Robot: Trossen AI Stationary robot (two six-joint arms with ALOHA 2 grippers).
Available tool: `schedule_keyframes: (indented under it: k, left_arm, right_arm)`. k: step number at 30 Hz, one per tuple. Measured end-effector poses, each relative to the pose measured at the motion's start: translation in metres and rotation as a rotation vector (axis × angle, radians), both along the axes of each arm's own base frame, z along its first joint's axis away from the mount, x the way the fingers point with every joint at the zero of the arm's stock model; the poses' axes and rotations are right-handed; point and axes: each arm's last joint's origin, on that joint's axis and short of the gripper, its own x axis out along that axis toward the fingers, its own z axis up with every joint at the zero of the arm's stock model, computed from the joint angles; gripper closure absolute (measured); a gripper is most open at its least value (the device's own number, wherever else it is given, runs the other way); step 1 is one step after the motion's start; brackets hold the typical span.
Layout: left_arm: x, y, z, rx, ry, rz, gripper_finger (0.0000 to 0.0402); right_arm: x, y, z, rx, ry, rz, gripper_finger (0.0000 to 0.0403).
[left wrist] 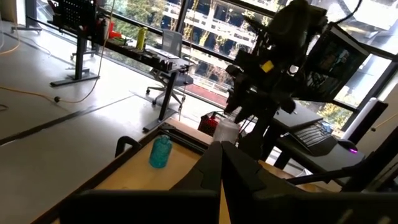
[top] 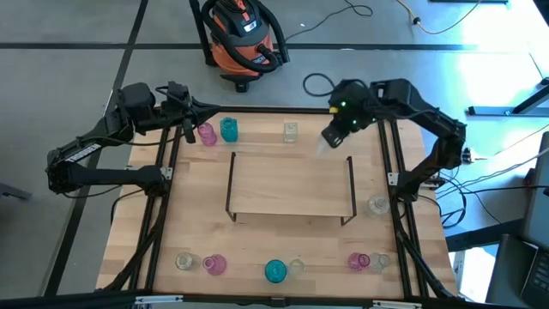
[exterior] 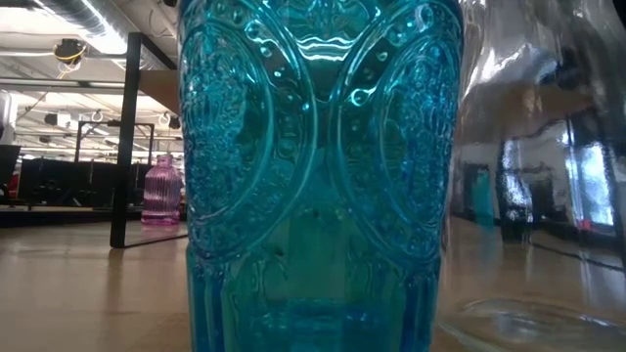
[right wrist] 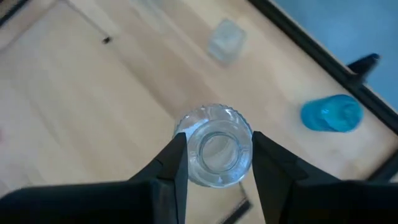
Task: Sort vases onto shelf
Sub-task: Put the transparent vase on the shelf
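My right gripper [right wrist: 214,158] is shut on a clear glass vase [right wrist: 214,152] and hangs high over the table's far right, just beyond the low wooden shelf [top: 292,184]. My left gripper [left wrist: 221,163] is shut on nothing and waits level at the far left, beside a pink vase [top: 207,134] and a teal vase [top: 229,130]. Another clear vase [top: 291,130] stands on its base at the far edge. Several more vases line the near edge, among them a teal one [exterior: 313,176] that fills the low view. My right gripper pinches the clear vase just below its rim [right wrist: 186,146] between its two fingers [right wrist: 171,165], one on each side. The fingers slant down from above. The vase is lifted clear of the table, its open mouth facing up toward the wrist.
A clear vase [top: 377,204] stands alone by the right edge. The shelf's dark end brackets [top: 230,184] rise at both ends of its bare top. On the floor beyond the far edge are an orange vacuum [top: 244,34] and cables.
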Motion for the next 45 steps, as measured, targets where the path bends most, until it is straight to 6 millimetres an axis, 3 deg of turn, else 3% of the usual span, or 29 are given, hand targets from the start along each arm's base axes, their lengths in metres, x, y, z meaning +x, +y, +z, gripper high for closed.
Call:
schedule_keyframes:
  k: [5, 11, 22, 26, 35, 42, 45]
  left_arm:
    - [0.000, 0.000, 0.000, -0.005, -0.001, -0.013, 0.0401]
    - [0.000, 0.000, 0.000, -0.005, -0.001, -0.013, 0.0401]
    - [0.000, 0.000, 0.000, 0.009, 0.004, -0.003, 0.0401]
    - [0.000, 0.000, 0.000, 0.006, 0.004, -0.001, 0.0401]
    - [0.000, -0.001, -0.001, -0.028, 0.001, -0.027, 0.0401]
    - [0.000, -0.001, -0.001, -0.031, 0.003, -0.027, 0.0401]
    - [0.003, 0.000, -0.002, -0.040, 0.005, -0.026, 0.0401]
  right_arm:
    - [0.004, 0.020, 0.000, 0.031, -0.011, 0.011, 0.0283]
    - [-0.005, 0.040, 0.005, 0.041, -0.051, 0.000, 0.0290]
    - [-0.023, 0.044, -0.013, 0.109, 0.008, -0.018, 0.0374]
    - [-0.029, 0.045, -0.011, 0.126, -0.003, -0.010, 0.0398]
    - [-0.044, 0.048, -0.002, 0.165, -0.053, -0.007, 0.0329]
    - [-0.039, 0.053, -0.005, 0.205, -0.045, -0.044, 0.0228]
    - [-0.030, 0.053, -0.018, 0.243, 0.009, -0.064, 0.0183]
